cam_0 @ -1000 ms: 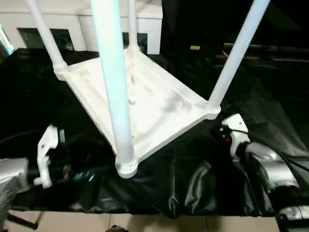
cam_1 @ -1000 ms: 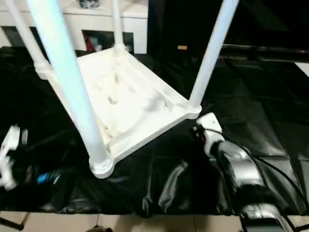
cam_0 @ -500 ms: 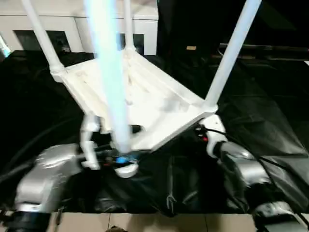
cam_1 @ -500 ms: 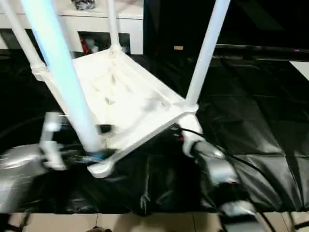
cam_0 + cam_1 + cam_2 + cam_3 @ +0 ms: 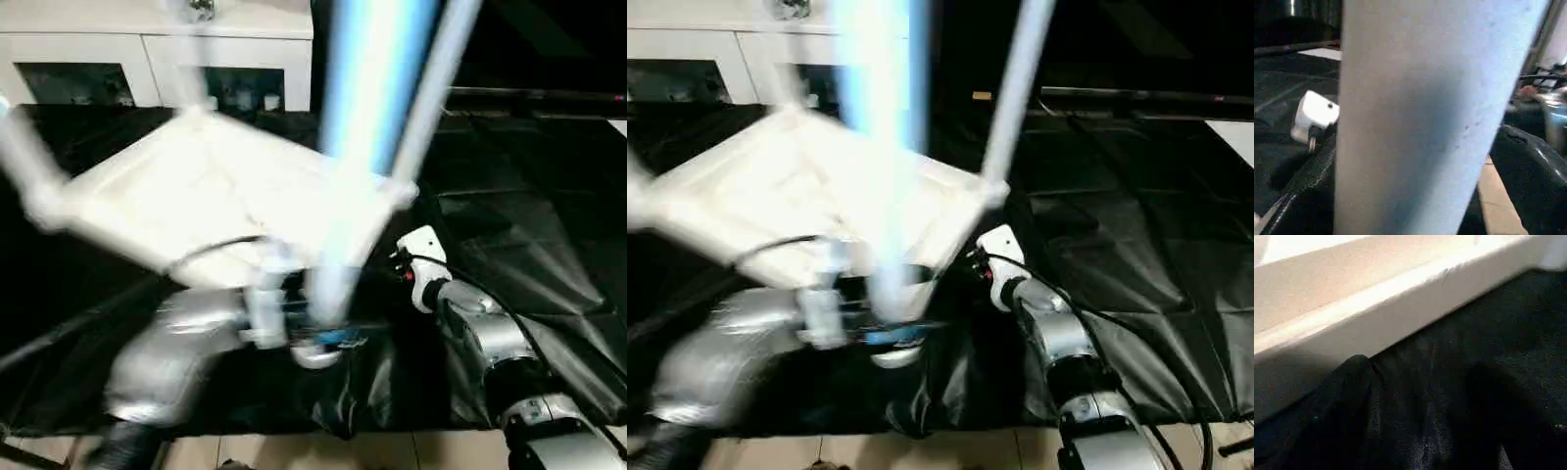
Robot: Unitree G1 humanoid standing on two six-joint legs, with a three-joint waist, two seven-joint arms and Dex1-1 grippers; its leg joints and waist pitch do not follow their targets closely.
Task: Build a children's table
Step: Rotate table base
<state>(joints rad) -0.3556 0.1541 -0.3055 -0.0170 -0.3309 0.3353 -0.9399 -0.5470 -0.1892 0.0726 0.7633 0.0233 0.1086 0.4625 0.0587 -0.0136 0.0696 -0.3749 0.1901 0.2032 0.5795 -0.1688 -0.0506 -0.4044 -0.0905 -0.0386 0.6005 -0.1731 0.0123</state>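
The children's table (image 5: 186, 201) lies upside down on the black cloth, blurred by motion, with its white legs pointing up. My left gripper (image 5: 318, 333) is at the base of the near leg (image 5: 358, 157), low by the corner socket. The left wrist view looks straight onto that leg (image 5: 1425, 122) from very close. Whether the fingers touch it I cannot see. My right gripper (image 5: 392, 262) sits low beside the table's right corner, open. In the right wrist view the top's white edge (image 5: 1376, 289) stands just ahead, above the cloth.
A white cabinet (image 5: 157, 59) with glass doors stands behind the work area. Black cloth (image 5: 529, 225) covers the surface and hangs wrinkled over its front edge, with light floor (image 5: 392, 455) below. A black cable runs along my right forearm (image 5: 490, 338).
My left arm has swung in from the left to the base of the near leg. The table has turned and shifted, and now shows blurred. My right gripper stays by the right corner.
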